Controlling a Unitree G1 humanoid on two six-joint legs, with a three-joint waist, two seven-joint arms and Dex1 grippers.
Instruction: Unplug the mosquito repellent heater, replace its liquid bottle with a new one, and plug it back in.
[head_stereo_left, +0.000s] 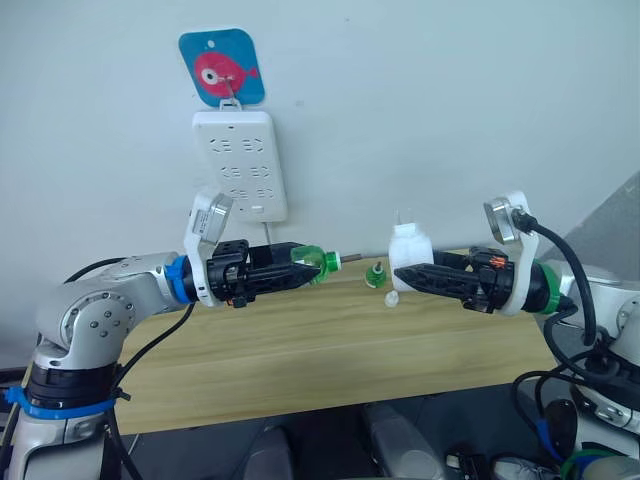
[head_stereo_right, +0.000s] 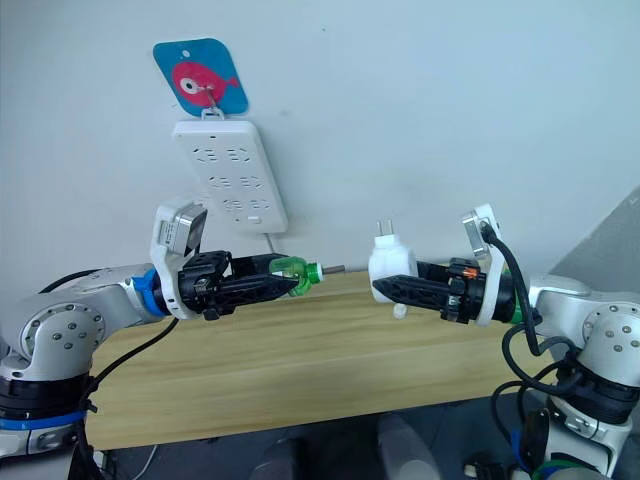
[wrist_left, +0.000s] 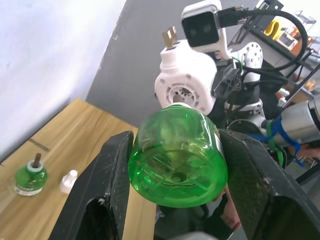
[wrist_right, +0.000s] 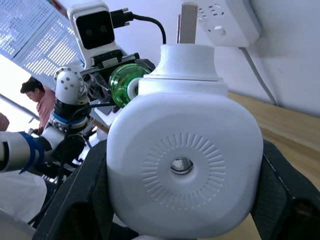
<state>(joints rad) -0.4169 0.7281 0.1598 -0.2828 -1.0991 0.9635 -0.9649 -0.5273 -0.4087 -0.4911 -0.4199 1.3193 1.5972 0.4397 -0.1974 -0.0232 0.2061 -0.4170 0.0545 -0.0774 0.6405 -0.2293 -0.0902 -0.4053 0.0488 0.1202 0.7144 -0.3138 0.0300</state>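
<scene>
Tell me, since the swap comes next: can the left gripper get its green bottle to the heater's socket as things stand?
Probably yes: the green bottle in the left gripper points at the heater held by the right gripper, with open air between.

We can see the heater (wrist_right: 185, 165) base between the right end effector's fingers (wrist_right: 82, 200). Left end effector's fingers (wrist_left: 107, 185) cover the green bottle's (wrist_left: 177, 160) sides; spare bottle (head_stereo_right: 396, 296) in view on the table.
</scene>
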